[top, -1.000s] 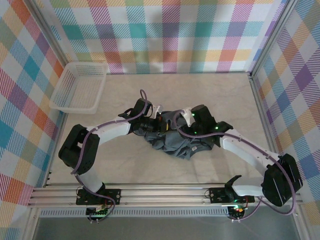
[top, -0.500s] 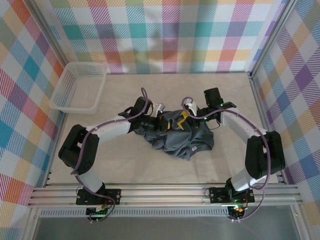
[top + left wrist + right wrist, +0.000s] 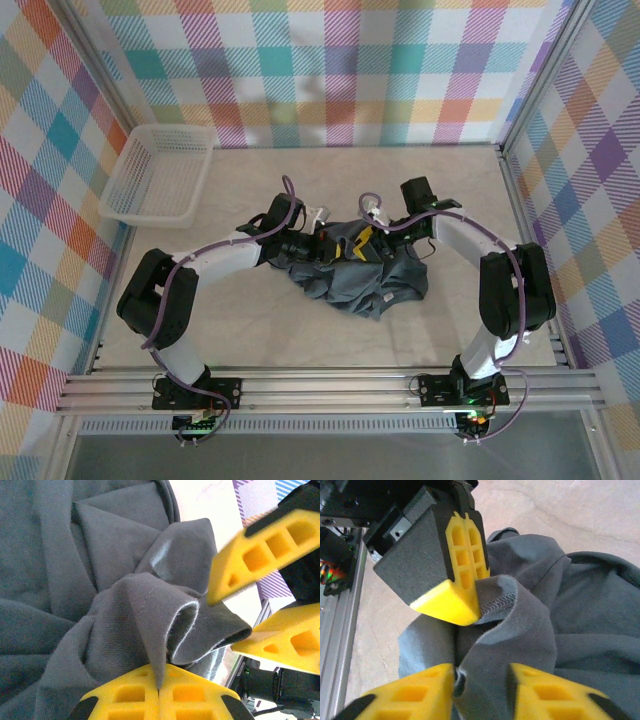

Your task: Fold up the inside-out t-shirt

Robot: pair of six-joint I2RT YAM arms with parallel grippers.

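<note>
Both arms reach in over the pale desk (image 3: 250,335) with elbows bowed outward, the right one folded back sharply. The grippers sit nose to nose. Count: one crumpled slate blue-grey cloth t-shirt (image 3: 378,282), one white plastic mesh basket (image 3: 160,210) well off beyond the left gripper (image 3: 159,682). Left gripper is fully closed, pinching a raised shirt fold. Right gripper (image 3: 482,677) is just beside it, partly open, with fingers either side of that same fold. The rest of the shirt is heaped under both grippers.
</note>
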